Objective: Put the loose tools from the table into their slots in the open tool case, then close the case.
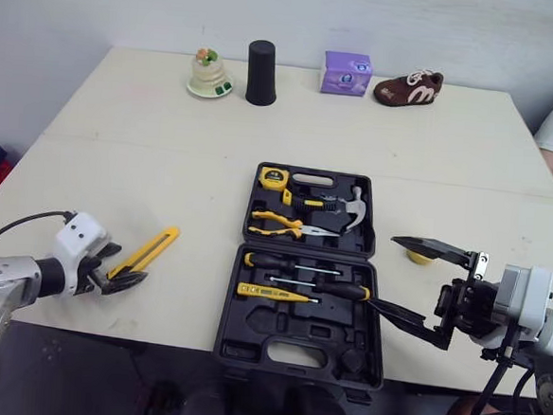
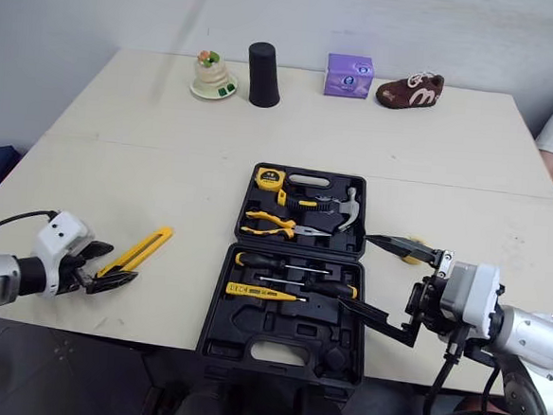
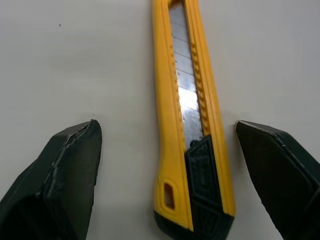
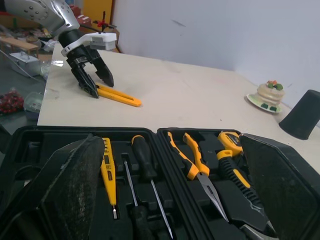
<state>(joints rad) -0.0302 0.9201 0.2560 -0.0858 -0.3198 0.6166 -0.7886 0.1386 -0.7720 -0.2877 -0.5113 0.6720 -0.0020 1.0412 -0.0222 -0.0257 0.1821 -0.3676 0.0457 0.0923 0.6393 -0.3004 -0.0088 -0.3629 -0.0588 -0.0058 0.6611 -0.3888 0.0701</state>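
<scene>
L gripper (image 3: 165, 125) wide astride yellow cutter (image 3: 186, 90).

A yellow thing (image 1: 417, 260), perhaps round, hides behind the right fingers (image 1: 430, 246).

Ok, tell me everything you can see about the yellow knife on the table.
The knife is a snap-off cutter with a yellow plastic body, a black slider and a black butt end. Its segmented steel blade shows in the channel. It lies flat and slanted on the table, left of the case. The left gripper has its open fingers either side of the black end, with gaps, not touching.
</scene>
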